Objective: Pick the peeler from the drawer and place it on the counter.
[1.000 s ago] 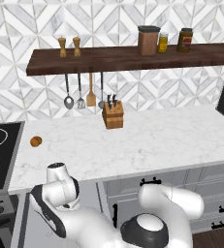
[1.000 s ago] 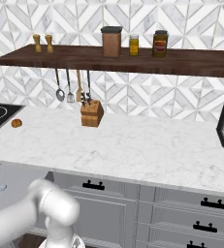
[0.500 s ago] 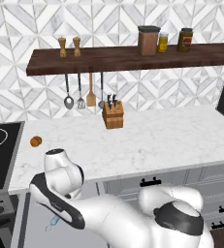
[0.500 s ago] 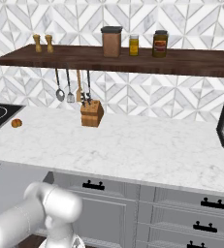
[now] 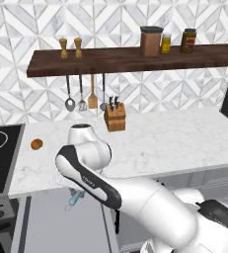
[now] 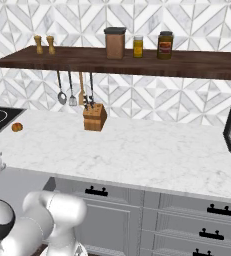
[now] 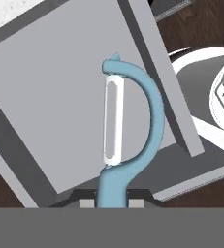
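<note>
Change over the last second, left base view: the white arm's elbow rises from level with the white marble-patterned counter (image 5: pixel 150 143) edge to well above it. The two-finger gripper (image 5: pixel 77 193), clamped on the slim light-blue peeler (image 5: pixel 74 199), comes up with it. The peeler now hangs above the flat grey floor of the open grey drawer (image 5: pixel 61 227), higher than half a second ago.

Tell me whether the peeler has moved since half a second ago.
Yes. In the left base view the peeler, shut in the claw, has risen toward the counter edge.
</note>
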Controlling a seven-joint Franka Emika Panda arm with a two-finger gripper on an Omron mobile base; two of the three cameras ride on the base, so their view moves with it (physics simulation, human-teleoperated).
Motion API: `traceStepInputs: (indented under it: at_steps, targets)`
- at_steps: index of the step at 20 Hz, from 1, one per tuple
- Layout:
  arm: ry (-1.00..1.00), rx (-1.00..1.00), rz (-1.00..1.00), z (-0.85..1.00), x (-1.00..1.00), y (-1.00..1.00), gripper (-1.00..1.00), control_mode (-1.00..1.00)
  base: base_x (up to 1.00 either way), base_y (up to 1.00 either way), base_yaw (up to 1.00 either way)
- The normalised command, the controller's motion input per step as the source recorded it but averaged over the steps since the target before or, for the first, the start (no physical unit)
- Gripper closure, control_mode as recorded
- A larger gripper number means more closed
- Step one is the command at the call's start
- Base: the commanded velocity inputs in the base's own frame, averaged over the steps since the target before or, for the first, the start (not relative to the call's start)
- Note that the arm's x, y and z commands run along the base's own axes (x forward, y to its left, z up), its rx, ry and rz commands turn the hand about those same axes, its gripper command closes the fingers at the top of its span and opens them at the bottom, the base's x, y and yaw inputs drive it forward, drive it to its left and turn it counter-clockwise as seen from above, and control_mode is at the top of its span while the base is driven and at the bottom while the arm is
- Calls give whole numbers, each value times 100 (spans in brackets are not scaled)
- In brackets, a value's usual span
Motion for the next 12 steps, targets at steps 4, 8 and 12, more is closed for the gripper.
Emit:
traceStepInputs:
  at_steps: [4,8,12]
  targets:
    - [-27,1,0,65,4,-69,100,-100,0,0,0]
    - [-15,0,0,50,53,-52,100,-100,0,0,0]
    - [-2,0,0,29,82,-73,100,-100,0,0,0]
